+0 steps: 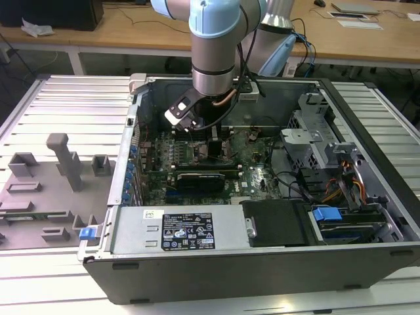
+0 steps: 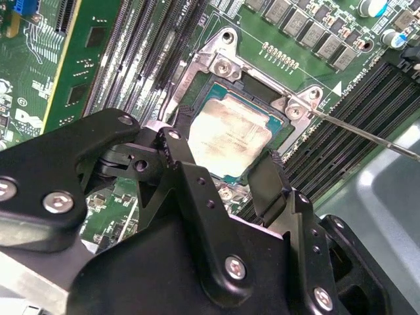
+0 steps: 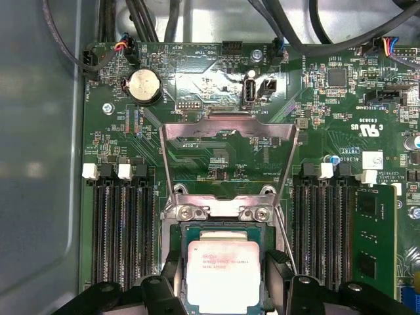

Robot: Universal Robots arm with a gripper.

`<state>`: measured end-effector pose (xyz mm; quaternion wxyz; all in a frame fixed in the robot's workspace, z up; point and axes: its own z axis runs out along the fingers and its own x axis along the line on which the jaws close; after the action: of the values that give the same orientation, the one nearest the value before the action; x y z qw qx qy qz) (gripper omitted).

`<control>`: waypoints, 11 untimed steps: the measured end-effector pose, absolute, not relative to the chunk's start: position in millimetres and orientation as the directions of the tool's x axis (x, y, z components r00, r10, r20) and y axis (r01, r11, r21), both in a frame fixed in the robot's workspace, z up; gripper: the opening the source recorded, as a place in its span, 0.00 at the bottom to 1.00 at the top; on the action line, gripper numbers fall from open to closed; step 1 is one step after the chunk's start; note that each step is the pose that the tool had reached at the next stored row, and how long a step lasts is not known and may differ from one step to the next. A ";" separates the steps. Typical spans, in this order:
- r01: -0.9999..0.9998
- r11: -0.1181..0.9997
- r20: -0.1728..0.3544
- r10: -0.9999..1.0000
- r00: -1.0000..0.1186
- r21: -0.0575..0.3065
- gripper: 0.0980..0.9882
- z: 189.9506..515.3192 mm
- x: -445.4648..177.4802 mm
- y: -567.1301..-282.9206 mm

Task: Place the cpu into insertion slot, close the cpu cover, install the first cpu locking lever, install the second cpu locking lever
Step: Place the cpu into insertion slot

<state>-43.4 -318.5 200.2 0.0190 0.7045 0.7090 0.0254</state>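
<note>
The cpu [image 3: 223,270], a square chip with a dull silver top, lies flat inside the black-rimmed insertion slot [image 3: 176,237] on the green board. My gripper [image 3: 224,272] straddles it, one black finger [image 3: 172,272] beyond each opposite edge, open around the chip. In the second wrist view the cpu [image 2: 233,134] sits between the same fingers [image 2: 269,180]. The cpu cover [image 3: 230,126], a silver frame with a large window, stands swung up and back from the slot. A thin wire locking lever [image 2: 367,134] sticks out free beside the socket. In the exterior view my gripper [image 1: 211,139] reaches down into the computer case.
Long black memory slots [image 3: 121,230] flank the socket on both sides [image 3: 321,230]. A coin battery [image 3: 143,86] and cables lie beyond the cover. The case holds a power supply [image 1: 190,230], an expansion card [image 1: 203,177] and a drive cage [image 1: 308,141]. Grey fixtures [image 1: 65,161] stand outside.
</note>
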 end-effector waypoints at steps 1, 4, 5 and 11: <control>0.998 0.006 0.009 1.000 -0.007 0.063 0.58 200.2 -43.4 -318.5; 0.998 0.006 0.009 1.000 -0.007 0.063 0.58 202.6 -43.4 -318.5; 0.998 0.006 0.009 1.000 -0.007 0.063 0.58 204.9 -43.4 -318.5; 0.998 0.006 0.009 1.000 -0.007 0.063 0.58 213.4 -43.4 -318.4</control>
<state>-43.4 -318.4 213.4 0.0189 0.7045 0.7090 0.0255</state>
